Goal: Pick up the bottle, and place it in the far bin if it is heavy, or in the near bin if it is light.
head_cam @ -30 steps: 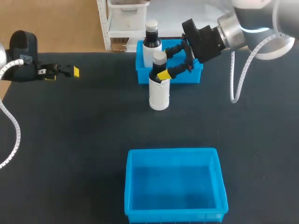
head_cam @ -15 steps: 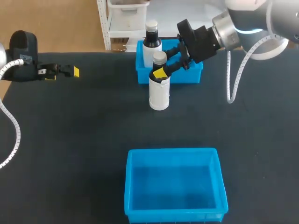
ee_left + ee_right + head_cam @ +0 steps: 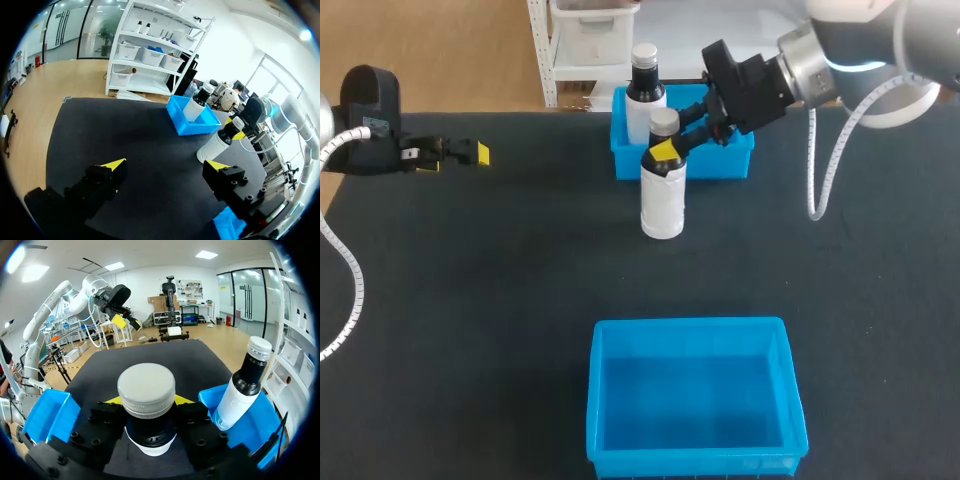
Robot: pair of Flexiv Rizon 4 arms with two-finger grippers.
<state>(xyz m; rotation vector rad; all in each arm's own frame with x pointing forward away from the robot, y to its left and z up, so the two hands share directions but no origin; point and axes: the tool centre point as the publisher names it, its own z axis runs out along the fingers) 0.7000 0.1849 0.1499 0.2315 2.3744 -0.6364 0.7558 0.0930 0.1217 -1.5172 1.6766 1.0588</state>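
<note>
Both jaws of my right gripper [image 3: 665,152] are clamping the neck of the white, grey-capped plastic bottle [image 3: 662,200] — my left gripper [image 3: 470,153] is hanging far left, jaws apart.

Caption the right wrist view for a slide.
Right gripper clamps the neck of the white-capped bottle on the table; a second bottle stands in the blue bin beside it.

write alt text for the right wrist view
The right gripper is shut on the dark neck of a grey-capped white bottle standing on the table. Beside it a second bottle stands in the far bin; the near bin lies on its other side.
</note>
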